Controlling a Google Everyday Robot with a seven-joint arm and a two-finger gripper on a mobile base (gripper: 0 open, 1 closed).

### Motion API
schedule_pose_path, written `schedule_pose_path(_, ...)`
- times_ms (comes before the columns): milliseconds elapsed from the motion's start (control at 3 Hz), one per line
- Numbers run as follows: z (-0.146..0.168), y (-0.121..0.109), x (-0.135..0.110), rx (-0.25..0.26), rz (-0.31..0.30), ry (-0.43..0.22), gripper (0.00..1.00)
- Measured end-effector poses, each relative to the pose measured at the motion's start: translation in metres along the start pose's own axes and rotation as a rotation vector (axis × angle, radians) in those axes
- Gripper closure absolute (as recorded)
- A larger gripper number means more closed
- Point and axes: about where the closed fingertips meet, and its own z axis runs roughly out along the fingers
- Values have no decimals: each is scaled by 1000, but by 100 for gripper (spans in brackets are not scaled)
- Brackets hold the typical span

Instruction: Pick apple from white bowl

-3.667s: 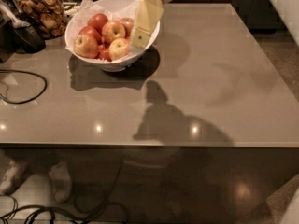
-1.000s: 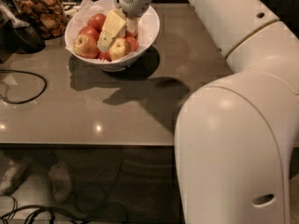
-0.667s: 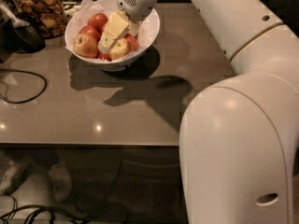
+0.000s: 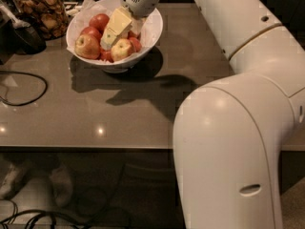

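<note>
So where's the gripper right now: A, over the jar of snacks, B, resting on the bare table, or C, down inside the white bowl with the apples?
C: the gripper reaches down inside the white bowl, with apples on either side of it.

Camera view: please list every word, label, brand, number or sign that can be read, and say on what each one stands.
None: no text can be read anywhere.
The glass jar, the white bowl and the robot arm show no lettering.
The pincer, down inside the bowl, bears no visible marking either.
</note>
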Motion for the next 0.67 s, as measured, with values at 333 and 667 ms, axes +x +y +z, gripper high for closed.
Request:
schedule_pose_path(333,-6,-13,-5,45,14,1,17)
schedule_pose_path(667,-1,-24,-7,65,38,18,18)
